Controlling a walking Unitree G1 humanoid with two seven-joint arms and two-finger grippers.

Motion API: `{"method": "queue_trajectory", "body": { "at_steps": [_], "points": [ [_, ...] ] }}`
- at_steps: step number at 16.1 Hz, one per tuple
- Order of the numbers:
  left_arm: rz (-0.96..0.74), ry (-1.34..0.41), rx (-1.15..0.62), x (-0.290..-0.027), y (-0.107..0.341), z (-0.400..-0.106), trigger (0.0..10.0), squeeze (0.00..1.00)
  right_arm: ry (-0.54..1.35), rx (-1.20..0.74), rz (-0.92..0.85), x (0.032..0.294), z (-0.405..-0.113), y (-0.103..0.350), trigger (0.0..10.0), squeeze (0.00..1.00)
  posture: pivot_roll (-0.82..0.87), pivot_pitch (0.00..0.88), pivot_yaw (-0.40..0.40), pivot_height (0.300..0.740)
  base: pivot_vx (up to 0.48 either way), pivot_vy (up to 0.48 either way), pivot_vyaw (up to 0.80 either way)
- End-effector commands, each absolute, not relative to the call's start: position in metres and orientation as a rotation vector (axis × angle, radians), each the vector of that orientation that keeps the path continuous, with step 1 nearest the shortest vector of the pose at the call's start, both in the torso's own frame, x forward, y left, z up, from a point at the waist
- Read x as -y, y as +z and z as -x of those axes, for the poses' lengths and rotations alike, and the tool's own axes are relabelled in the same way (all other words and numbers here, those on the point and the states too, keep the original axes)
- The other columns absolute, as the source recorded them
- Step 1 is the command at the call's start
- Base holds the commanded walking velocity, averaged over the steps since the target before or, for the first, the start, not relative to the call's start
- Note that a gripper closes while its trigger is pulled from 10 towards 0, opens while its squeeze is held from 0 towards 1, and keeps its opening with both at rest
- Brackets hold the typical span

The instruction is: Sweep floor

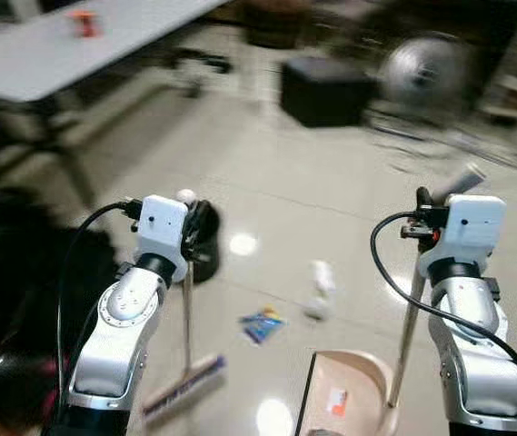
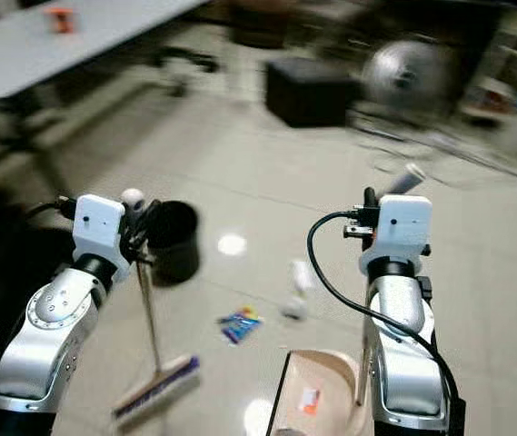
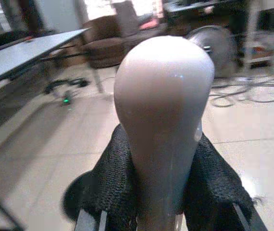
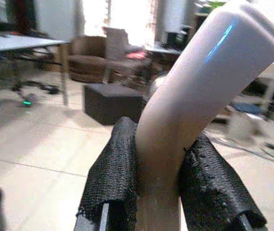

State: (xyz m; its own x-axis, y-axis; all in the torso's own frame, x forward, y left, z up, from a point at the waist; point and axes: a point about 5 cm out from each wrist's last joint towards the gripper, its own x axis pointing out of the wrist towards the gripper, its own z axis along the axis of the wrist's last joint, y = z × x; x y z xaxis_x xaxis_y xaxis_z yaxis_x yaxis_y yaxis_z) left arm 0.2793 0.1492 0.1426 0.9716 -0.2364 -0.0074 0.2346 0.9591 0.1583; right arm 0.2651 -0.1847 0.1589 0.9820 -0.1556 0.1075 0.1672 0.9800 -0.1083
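left gripper (image 3: 163, 211) is clamped on the broom (image 1: 185, 386) handle, right gripper (image 4: 161, 192) squeezing the dustpan (image 1: 349, 391) handle. the blue wrapper (image 1: 261, 323) lies on the floor (image 1: 294, 173) between broom head and pan, the white bottle beyond the pan. i'd drag the bristles low toward the pan's mouth, keeping its lip flat down.

Two silver jointed arms, white box-shaped wrist housings, looping black cables, black fabric-covered fingers (image 4: 115, 168).
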Motion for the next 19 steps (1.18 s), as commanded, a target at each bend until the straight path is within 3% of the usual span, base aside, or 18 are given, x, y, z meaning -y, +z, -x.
{"method": "queue_trajectory", "body": {
  "at_steps": [1, 3, 7, 11, 19],
  "points": [
    [-0.184, -0.244, 0.067, -0.149, 0.154, -0.28, 10.0, 0.0, -0.14, 0.143, 0.097, 0.179, -0.267, 0.171, 10.0, 0.0, -0.02, 0.028, 0.025, 0.74, 0.0, 0.0, -0.8],
    [-0.184, -0.24, 0.073, -0.149, 0.154, -0.279, 10.0, 0.0, -0.131, 0.146, 0.101, 0.177, -0.267, 0.171, 10.0, 0.0, -0.02, 0.028, 0.025, 0.74, 0.127, 0.0, -0.68],
    [-0.185, -0.213, 0.093, -0.15, 0.157, -0.281, 10.0, 0.0, -0.057, 0.175, 0.102, 0.165, -0.272, 0.177, 10.0, 0.0, -0.02, 0.033, 0.028, 0.74, 0.33, 0.0, 0.0],
    [-0.185, -0.214, 0.095, -0.149, 0.157, -0.283, 10.0, 0.0, -0.041, 0.176, 0.153, 0.164, -0.273, 0.177, 10.0, 0.0, -0.02, 0.039, 0.027, 0.74, 0.354, 0.0, 0.0],
    [-0.187, -0.218, 0.097, -0.149, 0.158, -0.284, 10.0, 0.0, -0.064, 0.164, 0.085, 0.164, -0.271, 0.174, 10.0, 0.0, -0.02, 0.049, 0.041, 0.74, 0.364, 0.0, 0.0]
  ]
}}
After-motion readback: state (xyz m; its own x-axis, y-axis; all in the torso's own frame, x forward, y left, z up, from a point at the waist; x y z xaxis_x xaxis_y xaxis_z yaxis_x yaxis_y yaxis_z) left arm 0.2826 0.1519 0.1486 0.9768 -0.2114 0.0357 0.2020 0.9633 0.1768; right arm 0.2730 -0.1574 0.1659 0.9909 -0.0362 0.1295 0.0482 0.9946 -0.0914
